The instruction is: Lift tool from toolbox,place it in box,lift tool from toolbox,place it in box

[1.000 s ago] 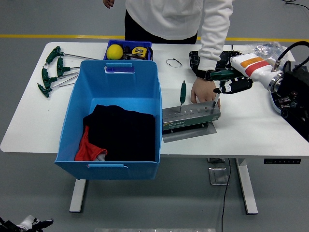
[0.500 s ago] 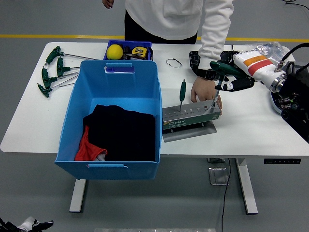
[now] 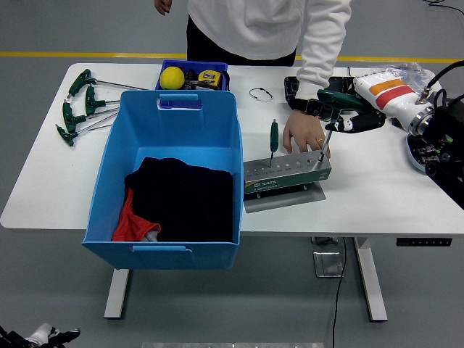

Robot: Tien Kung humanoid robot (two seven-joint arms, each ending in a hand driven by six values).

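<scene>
Nearest the table's front edge sits the large blue box (image 3: 165, 181), open at the top, with a black cloth (image 3: 185, 199) and a red cloth (image 3: 133, 217) lying in its bottom. Just to its right, a little farther in, stands the grey toolbox (image 3: 288, 174), a metal holder block with a row of holes along its top, resting on the white table (image 3: 377, 196). One green-handled tool (image 3: 273, 142) stands upright in a hole toward the block's left end.

At the block's right end, the robot's right hand (image 3: 349, 116) grips a second green-handled T-shaped tool (image 3: 330, 112); its fingers are curled round the handle, and the thin shaft slants down and to the left with its tip right at the top of the block, so it is not clear whether the tip is free of its hole. The white and orange forearm runs back to the right edge of the picture. The left arm shows only its end, in the bottom left corner.

Just behind the block a person's hand (image 3: 304, 133) rests on the table, fingers reaching down to the back of the toolbox, close beside the robot's fingers. The white sleeve leads up to the person standing at the far side.

Farther back lie a small wire loop (image 3: 261, 93), a dark blue tray (image 3: 219, 74) holding a yellow ball (image 3: 172, 77) and a yellow tape measure (image 3: 209, 77), and, at the far left, several more green T-handled keys (image 3: 83, 105) spread on the table.
</scene>
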